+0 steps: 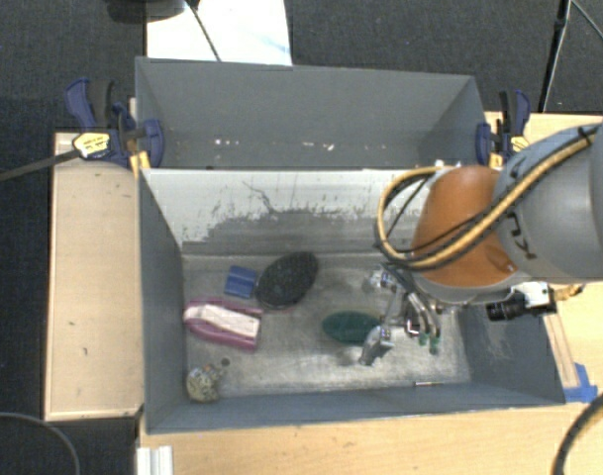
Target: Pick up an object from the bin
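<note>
My gripper (380,347) is low over the bin floor at the right, below the orange cover. A dark green oval thing (348,327) lies on the floor just left of its fingertips, touching or nearly touching them. A black oval brush-like thing (287,277) lies further left, toward the middle of the bin.
A small blue block (241,283) lies beside the black oval thing. A pink and white packet (223,324) rests at the left, and a small mottled ball (204,383) sits in the front left corner. The arm and its cables cover the bin's right part.
</note>
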Robot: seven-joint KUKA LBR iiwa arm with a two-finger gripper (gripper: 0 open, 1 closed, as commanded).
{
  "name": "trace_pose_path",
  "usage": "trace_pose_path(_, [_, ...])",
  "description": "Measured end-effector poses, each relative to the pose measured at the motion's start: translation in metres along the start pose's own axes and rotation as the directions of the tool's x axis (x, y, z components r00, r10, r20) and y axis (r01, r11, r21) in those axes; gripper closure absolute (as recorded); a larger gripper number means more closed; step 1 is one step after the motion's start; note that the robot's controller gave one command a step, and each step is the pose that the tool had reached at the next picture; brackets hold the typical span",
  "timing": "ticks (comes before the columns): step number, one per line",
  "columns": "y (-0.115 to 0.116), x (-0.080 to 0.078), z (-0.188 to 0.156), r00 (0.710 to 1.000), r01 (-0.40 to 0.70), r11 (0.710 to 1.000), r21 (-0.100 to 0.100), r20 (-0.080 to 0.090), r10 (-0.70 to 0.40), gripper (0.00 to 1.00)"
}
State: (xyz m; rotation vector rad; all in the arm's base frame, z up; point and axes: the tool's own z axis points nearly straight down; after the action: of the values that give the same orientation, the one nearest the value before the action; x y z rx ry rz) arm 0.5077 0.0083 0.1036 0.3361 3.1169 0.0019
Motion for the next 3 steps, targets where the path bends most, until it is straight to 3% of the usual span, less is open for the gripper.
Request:
trace_pose_path(1, [0.003, 0.016, 0.033, 0.973, -0.230, 0.973, 0.002, -0.004, 0.230, 0.00])
trace_pose_path(2, [0.029, 0.017, 0.032, 0.971, -0.241, 0.971, 0.001, -0.002, 0.241, 0.00])
trace_pose_path(3, [0.029, 0.017, 0.032, 0.971, -0.238, 0.971, 0.001, -0.005, 0.238, 1.00])
